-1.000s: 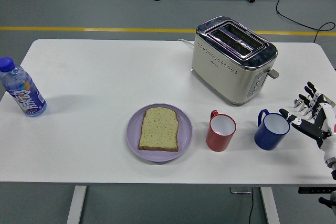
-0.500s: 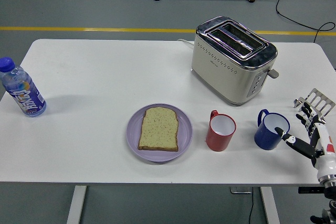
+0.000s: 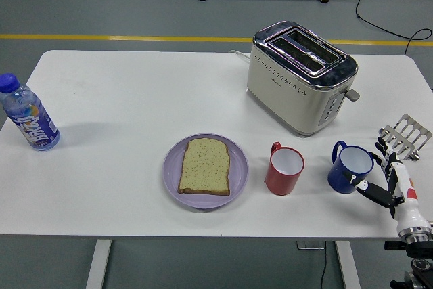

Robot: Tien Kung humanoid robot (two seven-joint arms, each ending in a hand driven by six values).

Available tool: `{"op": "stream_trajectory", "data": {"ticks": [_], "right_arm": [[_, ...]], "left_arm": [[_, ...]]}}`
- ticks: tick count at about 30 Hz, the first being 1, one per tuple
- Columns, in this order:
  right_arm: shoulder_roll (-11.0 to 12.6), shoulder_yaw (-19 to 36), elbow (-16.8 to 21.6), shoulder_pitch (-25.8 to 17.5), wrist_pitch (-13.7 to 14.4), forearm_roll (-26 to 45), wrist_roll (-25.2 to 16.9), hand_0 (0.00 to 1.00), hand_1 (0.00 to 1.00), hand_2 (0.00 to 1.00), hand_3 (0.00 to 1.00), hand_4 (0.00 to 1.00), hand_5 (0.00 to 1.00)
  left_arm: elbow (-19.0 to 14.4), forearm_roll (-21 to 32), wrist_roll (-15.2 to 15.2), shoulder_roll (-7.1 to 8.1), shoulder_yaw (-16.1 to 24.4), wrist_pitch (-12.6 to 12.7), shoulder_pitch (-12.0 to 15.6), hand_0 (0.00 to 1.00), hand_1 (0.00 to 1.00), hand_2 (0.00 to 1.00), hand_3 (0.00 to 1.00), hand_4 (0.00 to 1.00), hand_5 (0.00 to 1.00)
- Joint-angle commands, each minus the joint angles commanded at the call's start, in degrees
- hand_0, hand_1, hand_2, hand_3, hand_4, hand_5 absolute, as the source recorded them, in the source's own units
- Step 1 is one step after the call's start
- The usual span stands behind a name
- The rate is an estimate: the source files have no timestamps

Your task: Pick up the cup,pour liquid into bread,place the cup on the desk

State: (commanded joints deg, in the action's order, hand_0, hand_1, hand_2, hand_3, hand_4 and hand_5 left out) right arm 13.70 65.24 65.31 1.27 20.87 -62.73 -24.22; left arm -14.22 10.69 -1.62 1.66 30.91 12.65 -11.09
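Head view gives you two cups on the white table point(image 3: 122, 86): a blue cup point(image 3: 349, 169) at the right and a red cup point(image 3: 284, 170) between it and the purple plate point(image 3: 170, 170) that carries the slice of bread point(image 3: 204, 166). The right hand point(image 3: 387, 179) sits just beside the blue cup, fingers spread and holding nothing, thumb tip point(image 3: 362, 185) close against the cup's near right wall; you cannot quite tell whether it touches.

Treat the blue cup as rigid and probably glazed, so smooth and liable to slip in hard fingers. It looks light enough for one hand, though any liquid adds weight and will slosh. Its handle points back and left, away from the hand, so wrap the body from the right, below the rim, and keep it upright until it is over the bread.

You cannot see whether the blue cup holds liquid; its inside reads as pale and shadowed. The hand's wrist and arm are cut off at the lower right corner. The left arm is out of sight.
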Motion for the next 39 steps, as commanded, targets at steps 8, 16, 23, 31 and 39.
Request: {"op": "stream_trajectory", "data": {"ticks": [8,16,23,31,39], "right_arm": [[0.7,-3.7,-2.4,2.9,2.3,0.9,-0.4,0.995,0.846,0.958,0.998,0.998,0.143],[1.0,-6.1,-4.0,4.8,2.6,3.4,-0.5,0.989,0.833,0.948,0.998,0.998,0.126],[1.4,-8.8,-5.5,6.9,3.4,5.0,-1.4,0.975,0.818,0.942,0.998,0.998,0.109],[1.8,-10.7,-6.0,7.9,4.5,6.9,-2.1,0.96,0.806,0.929,0.987,0.998,0.107],[2.0,-13.0,-7.0,9.1,4.8,10.1,-2.5,0.945,0.79,0.91,0.973,0.998,0.087]], "left_arm": [[0.0,1.5,0.3,0.13,-0.9,0.0,-0.3,0.69,0.756,0.773,0.611,0.396,0.998],[0.0,2.6,0.6,0.11,-1.6,-0.1,-0.3,0.69,0.756,0.773,0.611,0.396,0.998],[0.0,2.8,0.7,-0.01,-1.7,-0.1,-0.3,0.69,0.756,0.773,0.611,0.396,0.998],[0.0,3.5,0.9,0.08,-2.0,-0.2,-0.4,0.69,0.756,0.773,0.611,0.396,0.998],[0.0,3.3,0.8,0.12,-1.8,-0.2,-0.5,0.69,0.756,0.773,0.611,0.396,0.998]]}}
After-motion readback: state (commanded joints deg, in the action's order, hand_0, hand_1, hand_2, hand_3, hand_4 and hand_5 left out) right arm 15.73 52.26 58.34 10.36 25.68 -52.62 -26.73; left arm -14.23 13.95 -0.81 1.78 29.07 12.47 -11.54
